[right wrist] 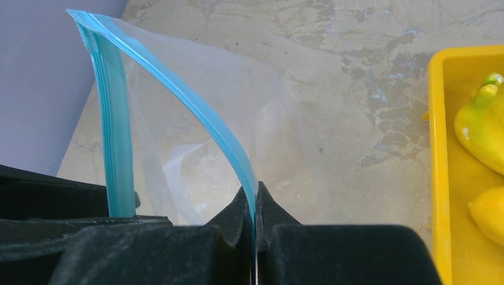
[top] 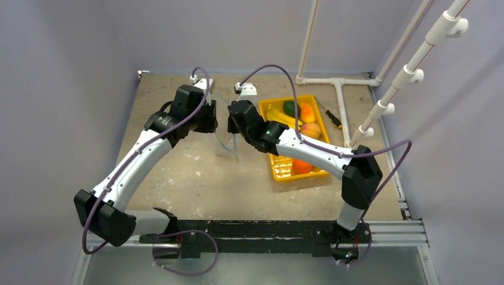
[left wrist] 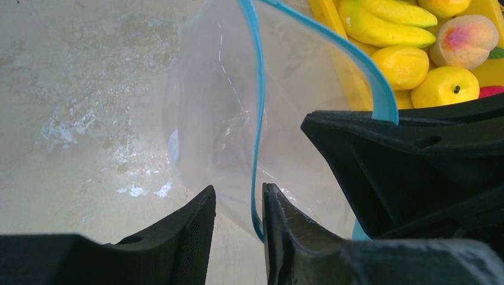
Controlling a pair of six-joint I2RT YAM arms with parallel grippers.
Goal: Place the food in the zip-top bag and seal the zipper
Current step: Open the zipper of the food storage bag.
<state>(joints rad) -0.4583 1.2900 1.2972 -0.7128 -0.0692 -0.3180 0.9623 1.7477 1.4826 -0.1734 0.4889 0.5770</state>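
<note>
By my reading the task is barely begun: the zip-top bag is being held with its mouth gaping, and none of the food is in it yet. My right claw is clamped tight on one lip of the zipper, with no gap showing between its fingers. My left claw is only narrowly parted. The other lip of the teal strip runs down between its fingers and lies close against one of them, with a visible gap on the far side, so I judge it is not pinched. The bag hangs between the two claws above the desk, clear and empty as far as I can see through it. The bananas, the lemons, the peach and the rest sit in the yellow tray just beside the bag. What is left is everything that counts: moving each fruit across into the open mouth, then pressing the strip shut along its whole length.
</note>
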